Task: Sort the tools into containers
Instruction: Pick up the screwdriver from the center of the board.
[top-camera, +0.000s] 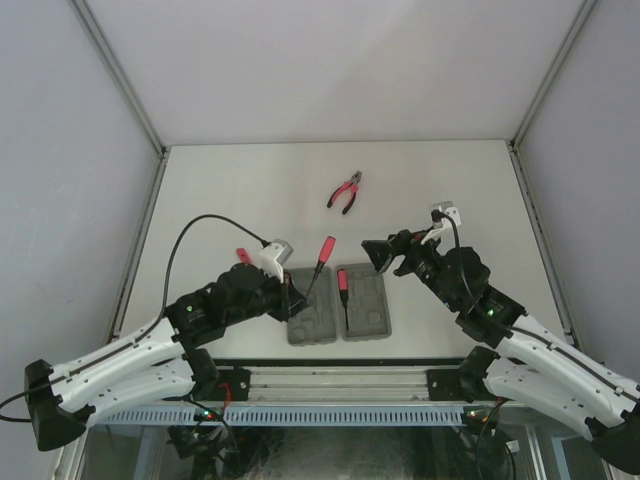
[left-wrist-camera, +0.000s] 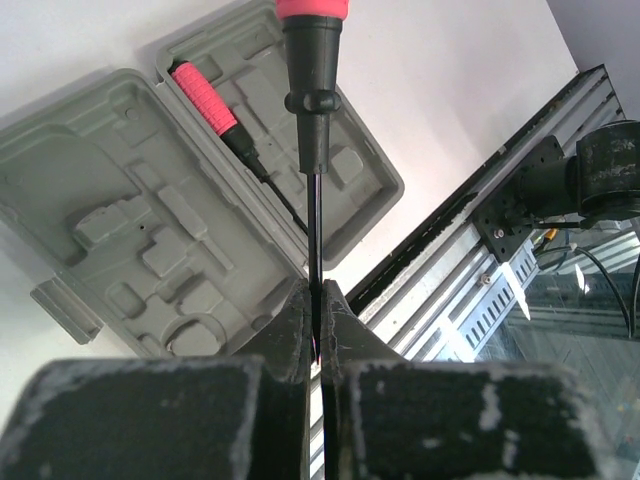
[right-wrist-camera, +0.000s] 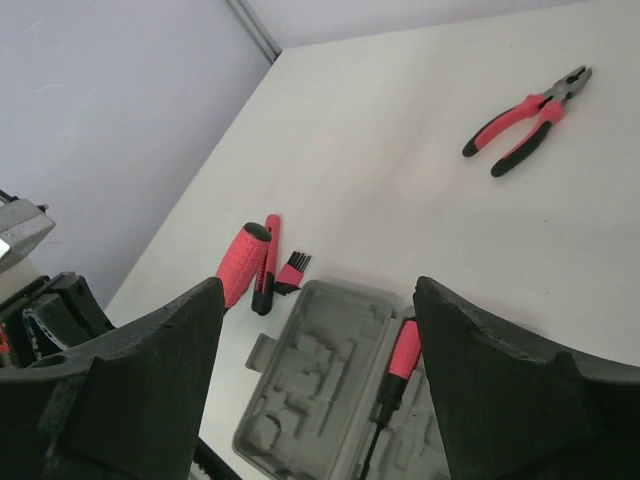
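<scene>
Pinching the screwdriver (left-wrist-camera: 312, 90) by its thin, slick-looking shaft, the left gripper (left-wrist-camera: 318, 298) is holding it — probably light but apt to swivel — over the case (top-camera: 312, 330) at lower centre, while the right gripper (right-wrist-camera: 318, 300) is hanging spread and empty.

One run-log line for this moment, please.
left gripper: shut on screwdriver shaft | right gripper: open, empty | tool case: holds second screwdriver | pliers: on table

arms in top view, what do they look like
The left arm and right arm have white lower links, black upper joints, a green light each. A black cable loops off the left. The left gripper and right gripper are black, scuffed.
</scene>
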